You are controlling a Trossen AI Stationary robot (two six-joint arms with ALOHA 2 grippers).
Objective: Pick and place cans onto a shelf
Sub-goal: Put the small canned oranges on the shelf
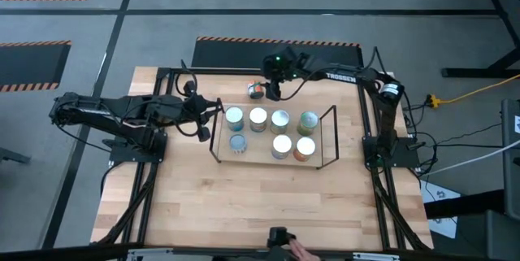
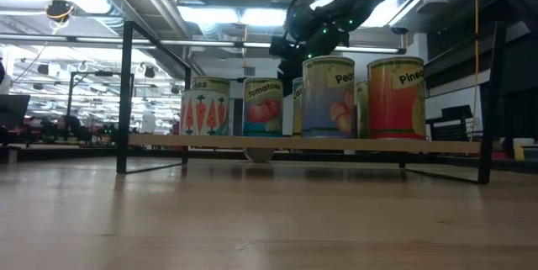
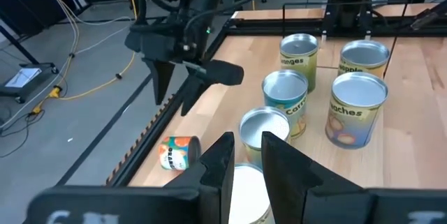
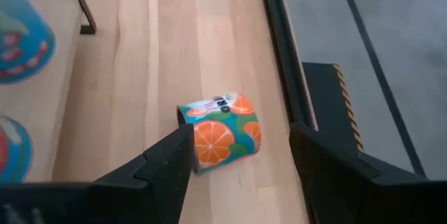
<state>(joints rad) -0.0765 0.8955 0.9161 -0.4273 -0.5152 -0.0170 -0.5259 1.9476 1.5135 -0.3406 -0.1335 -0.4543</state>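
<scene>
Several cans (image 1: 280, 119) stand upright on the black wire shelf (image 1: 329, 135) in the middle of the table. One can with an orange-fruit label (image 4: 220, 132) lies on its side on the table behind the shelf's far left end (image 1: 255, 90); it also shows in the left wrist view (image 3: 178, 153). My right gripper (image 4: 241, 158) is open and points down above this can, one finger toward each of its ends, and it touches nothing. My left gripper (image 3: 246, 158) waits beside the shelf's left end (image 1: 203, 123), its fingers a little apart and empty.
The black table-edge frame (image 4: 279, 49) runs close behind the lying can. The shelf's left upright wire end stands between my left gripper and the cans. Bare wood lies on the table's near side (image 1: 260, 204).
</scene>
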